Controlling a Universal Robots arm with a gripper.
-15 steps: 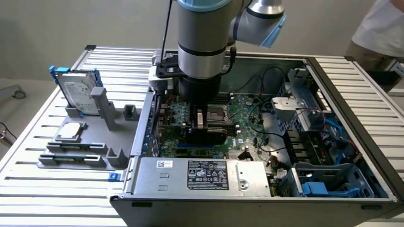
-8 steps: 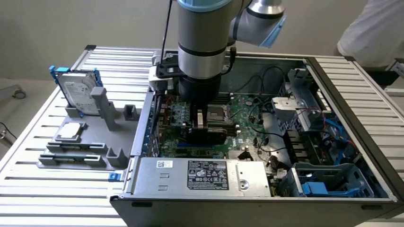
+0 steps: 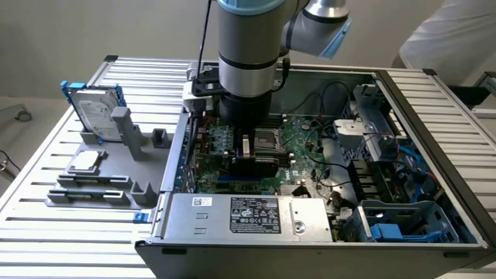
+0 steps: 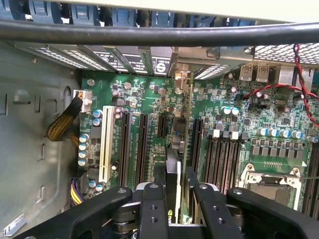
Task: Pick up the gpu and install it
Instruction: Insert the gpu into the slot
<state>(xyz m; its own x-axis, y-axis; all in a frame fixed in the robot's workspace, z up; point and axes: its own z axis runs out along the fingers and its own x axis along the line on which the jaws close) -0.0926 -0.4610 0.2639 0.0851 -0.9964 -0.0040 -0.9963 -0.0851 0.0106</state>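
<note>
One gripper [image 4: 174, 175] half-closed on the gpu [image 4: 178, 144], card edge-on over motherboard [image 4: 149, 92] slots, power supply label [image 3: 256, 212] print unreadable

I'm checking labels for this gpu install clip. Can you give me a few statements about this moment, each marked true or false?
1. The gripper is shut on the gpu, which stands on edge over the motherboard. True.
2. The hard drive lies flat inside the computer case. False: it stands upright in the grey holder outside the case, on the exterior view's left.
3. The case is open, with the motherboard exposed. True.
4. A card sits in the white slot. False: that slot is bare.
</note>
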